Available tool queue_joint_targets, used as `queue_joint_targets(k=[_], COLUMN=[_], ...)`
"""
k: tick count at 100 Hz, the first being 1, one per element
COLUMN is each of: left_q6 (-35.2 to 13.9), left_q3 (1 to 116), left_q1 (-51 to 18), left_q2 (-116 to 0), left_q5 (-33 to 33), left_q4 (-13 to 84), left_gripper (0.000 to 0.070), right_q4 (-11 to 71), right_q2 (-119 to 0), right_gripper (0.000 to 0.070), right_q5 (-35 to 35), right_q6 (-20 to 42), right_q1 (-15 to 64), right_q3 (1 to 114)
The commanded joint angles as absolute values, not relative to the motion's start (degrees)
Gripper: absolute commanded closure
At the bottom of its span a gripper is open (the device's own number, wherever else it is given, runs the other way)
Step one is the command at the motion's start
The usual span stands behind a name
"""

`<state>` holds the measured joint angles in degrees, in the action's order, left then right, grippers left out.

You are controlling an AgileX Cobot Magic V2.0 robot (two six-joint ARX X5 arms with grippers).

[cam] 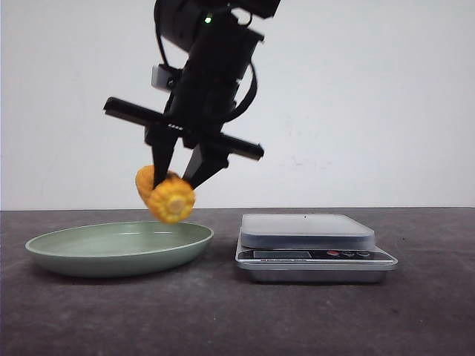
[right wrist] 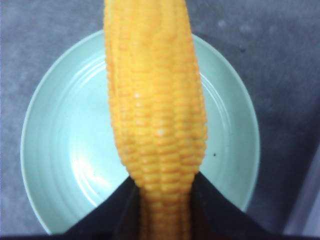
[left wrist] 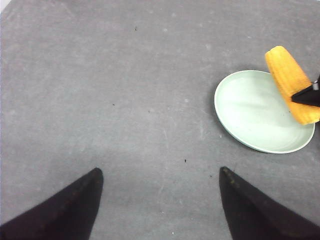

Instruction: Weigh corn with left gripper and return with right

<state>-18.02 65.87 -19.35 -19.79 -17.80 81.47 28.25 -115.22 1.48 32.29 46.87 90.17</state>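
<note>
The yellow-orange corn (cam: pixel 167 196) hangs above the right part of the green plate (cam: pixel 111 248), gripped across its middle by my right gripper (cam: pixel 177 182). In the right wrist view the black jaws of the right gripper (right wrist: pixel 163 177) are shut on the corn (right wrist: pixel 155 100), with the plate (right wrist: pixel 65 150) below it. My left gripper (left wrist: pixel 160 170) is open and empty over bare grey table, away from the plate (left wrist: pixel 245 110). The held corn (left wrist: pixel 291 82) also shows in the left wrist view. The left gripper is out of the front view.
A silver kitchen scale (cam: pixel 308 230) with a flat empty top stands on the dark grey table (cam: pixel 223 311) just right of the plate. A plain white wall is behind.
</note>
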Motion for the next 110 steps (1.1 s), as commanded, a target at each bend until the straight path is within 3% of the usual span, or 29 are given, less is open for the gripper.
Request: queue_joint_targets(k=[1,4,8,16,24,66,110], left_q6=[-18.46,-18.46,-18.46,-18.46,-18.46,-18.44,-18.20], left_q3=[66.59,66.59,66.59,66.59,66.59,66.59,66.59], left_q1=[-19.42,-19.42,-19.42,-19.42,-19.42,-19.42,-19.42], left_q2=[-19.77,-19.77,-19.77,-19.77,-19.77,-19.77,-19.77], left_q5=[-17.74,-17.74,-17.74,-17.74,-17.76,-17.78,-17.76], left_q4=[80.97,80.99,81.01,80.99,80.99,81.12,80.95], left_gripper=[0.0269,0.0269,0.0269,0.0269,0.0269,0.0269,0.0269], right_q4=[27.20,26.74,26.35,25.78,25.67,25.54,42.96], right_q2=[-116.99,-117.32,-117.54,-117.56,-117.56,-114.13,-89.10], right_gripper=[0.0696,0.0666,0.0565,0.0262,0.0145,0.0135,0.0136], right_q5=[1.50,1.61,1.56,1.32,-0.54,-0.23,4.45], right_q6=[34.54,34.54,34.57,34.57,35.83,32.03,17.34], right_q1=[48.01,48.27,48.60,48.97,49.30,46.68,27.59], right_q3=[91.31,91.31,91.31,91.31,91.31,91.74,91.74])
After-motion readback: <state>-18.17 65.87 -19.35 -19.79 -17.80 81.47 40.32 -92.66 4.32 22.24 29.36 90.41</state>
